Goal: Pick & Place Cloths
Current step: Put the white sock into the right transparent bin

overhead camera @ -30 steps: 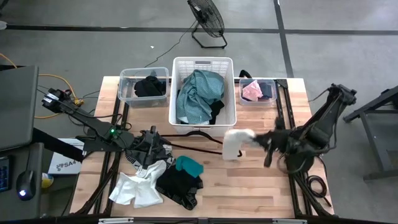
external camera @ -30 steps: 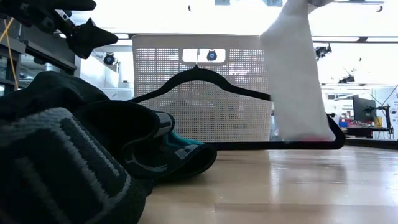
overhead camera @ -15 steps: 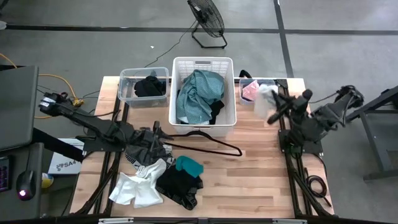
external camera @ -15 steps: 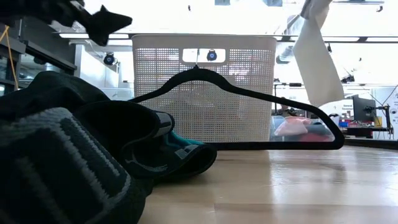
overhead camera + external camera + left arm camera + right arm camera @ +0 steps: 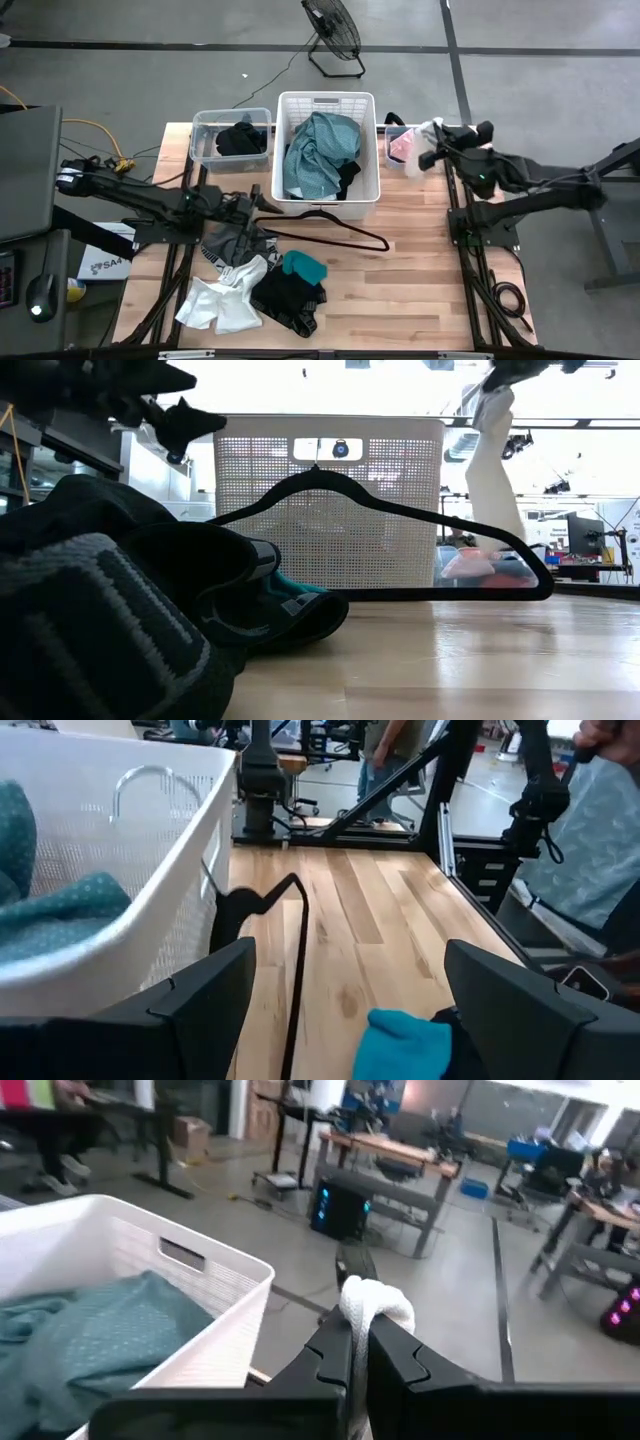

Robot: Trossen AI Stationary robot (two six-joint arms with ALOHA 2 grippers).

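Observation:
My right gripper is at the table's far right, shut on a white cloth that hangs above the small clear bin holding a pink cloth. My left gripper stands open in the air just before the white basket, with nothing between its fingers. A large teal cloth fills the basket. White, black, small teal and grey cloths lie piled at the near left. My right gripper pinches a bunched fold of the white cloth between its two fingers; the fold sticks out past the fingertips. The fingers lie about level, pointing toward the table's back and a little left. The cloth hangs slack below them, clear of the table, its lower end down by the bin.
A thin black hanger leans against the front of the basket. Another clear bin at the far left holds a black cloth. Bare wood shows at the near right.
My right gripper has swung from the table's middle toward the far right, carrying the white cloth up and over the clear bin with the pink cloth. My left gripper, still open, has moved a little toward the basket.

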